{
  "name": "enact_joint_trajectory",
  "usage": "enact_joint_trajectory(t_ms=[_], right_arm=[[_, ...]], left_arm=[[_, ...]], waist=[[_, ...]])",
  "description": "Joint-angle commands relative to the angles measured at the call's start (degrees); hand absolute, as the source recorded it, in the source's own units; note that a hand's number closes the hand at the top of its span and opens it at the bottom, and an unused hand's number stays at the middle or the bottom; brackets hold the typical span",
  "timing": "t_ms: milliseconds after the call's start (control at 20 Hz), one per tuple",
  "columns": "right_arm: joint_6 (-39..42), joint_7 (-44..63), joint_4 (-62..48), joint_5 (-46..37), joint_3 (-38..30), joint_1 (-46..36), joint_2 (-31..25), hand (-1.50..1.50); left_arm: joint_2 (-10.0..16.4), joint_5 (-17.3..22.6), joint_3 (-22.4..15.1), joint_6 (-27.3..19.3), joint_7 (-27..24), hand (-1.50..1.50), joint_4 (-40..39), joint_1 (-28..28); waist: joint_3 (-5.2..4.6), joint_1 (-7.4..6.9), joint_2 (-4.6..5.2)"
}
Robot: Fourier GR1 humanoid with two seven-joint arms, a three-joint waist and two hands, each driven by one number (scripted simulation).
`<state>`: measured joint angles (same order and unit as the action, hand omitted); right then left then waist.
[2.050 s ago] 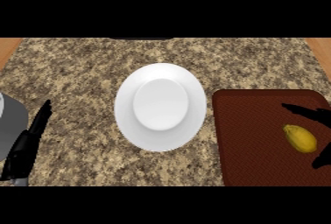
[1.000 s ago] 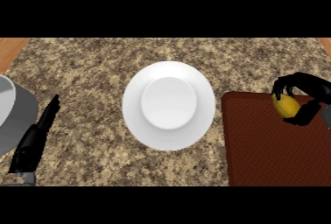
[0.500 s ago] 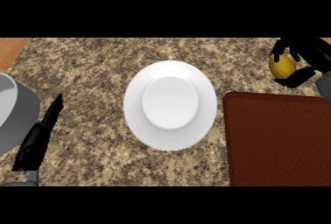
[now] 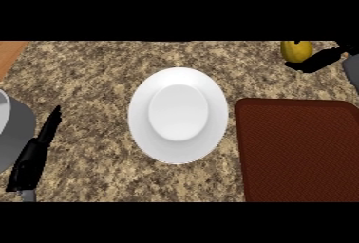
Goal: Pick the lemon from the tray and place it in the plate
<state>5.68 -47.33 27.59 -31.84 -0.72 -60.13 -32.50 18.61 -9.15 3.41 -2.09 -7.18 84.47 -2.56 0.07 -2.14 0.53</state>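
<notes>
The right hand, mostly cut off at the worktop's far right corner, pinches the lemon, beyond the tray and plate; the left hand rests straight-fingered at the left edge.

We're looking for writing and there is none we can read: no letters, numbers, brand marks or signs anywhere. The white plate, the dark red tray, the lemon and the speckled surface all show us plain, unmarked faces.
</notes>
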Motion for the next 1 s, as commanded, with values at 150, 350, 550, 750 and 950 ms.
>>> enact_joint_trajectory(t_ms=[150, 350, 550, 750, 950], right_arm=[[8.59, 0.23, 5.70, 1.90, 0.77, -4.19, 4.69, 1.50], [13.69, 10.01, 13.64, 3.79, 1.41, -5.51, 8.57, 1.50], [12.26, 19.71, 23.24, 4.51, 3.74, -1.08, 17.10, 1.50], [15.31, 29.61, 27.08, 4.00, 5.87, -2.41, 21.06, 1.50], [13.95, 34.65, 29.64, 0.93, 10.59, -0.03, 27.58, 1.50]], left_arm=[[-1.67, -1.19, 0.81, -1.62, -3.34, 0.00, -2.82, -1.01], [0.76, 0.97, 2.15, 1.70, 0.73, 0.00, 3.10, -2.93], [0.19, 0.60, 2.85, 1.51, -1.29, 0.00, -0.72, -2.97], [-1.66, -1.14, 1.44, 0.16, -1.63, 0.00, -0.16, -3.30], [-1.11, -1.52, 2.27, 0.02, -0.88, 0.00, 0.58, -2.34]], waist=[[-0.11, 1.62, -0.51], [-0.10, 2.01, -0.93], [-0.13, 2.65, -1.07], [-0.12, 2.47, -0.94], [-0.11, 2.27, -0.85]])
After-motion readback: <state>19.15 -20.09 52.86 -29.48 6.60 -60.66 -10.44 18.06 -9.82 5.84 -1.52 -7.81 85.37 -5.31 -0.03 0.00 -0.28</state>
